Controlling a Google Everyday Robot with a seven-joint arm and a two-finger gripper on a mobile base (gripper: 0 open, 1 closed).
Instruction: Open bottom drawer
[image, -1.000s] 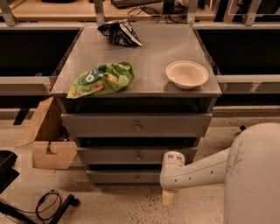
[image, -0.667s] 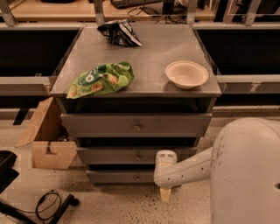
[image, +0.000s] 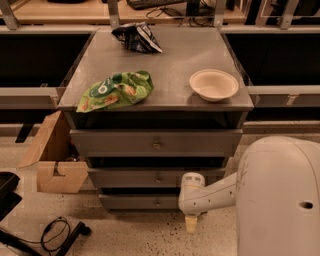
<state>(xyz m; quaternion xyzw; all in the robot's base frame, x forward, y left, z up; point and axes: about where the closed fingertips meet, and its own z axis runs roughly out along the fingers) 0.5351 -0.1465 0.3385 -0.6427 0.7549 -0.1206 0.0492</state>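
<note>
a: where is the pincer (image: 191, 224)?

b: low down, just above the speckled floor (image: 135, 240), at the end of the white arm (image: 212, 192) that reaches in from the robot's big white body (image: 280, 200). its pale tip points down at the floor.

a: open or closed?

b: i cannot tell. it has hold of nothing that i can see.

a: and the bottom drawer (image: 130, 201)?

b: just to the left of the pincer and a little above its tip. it is the lowest of three grey fronts in the grey cabinet (image: 170, 55). its small round knob (image: 157, 203) lies left of the pincer, near but apart from it. the arm's rounded end covers the drawer's right end. the front looks pushed in.

a: what sits higher?

b: the middle drawer (image: 125, 178) is above and left of the pincer, and the top drawer (image: 115, 144) is above that. on the cabinet top, well above the pincer, a pale bowl (image: 214, 84) stands a little to the right. a green snack bag (image: 116, 90) lies up to the left, and a dark crumpled bag (image: 136, 37) lies farther back.

a: anything else on the floor?

b: an open cardboard box (image: 55, 165) stands far left of the pincer, beside the cabinet. a black cable (image: 55, 232) lies lower left.
</note>
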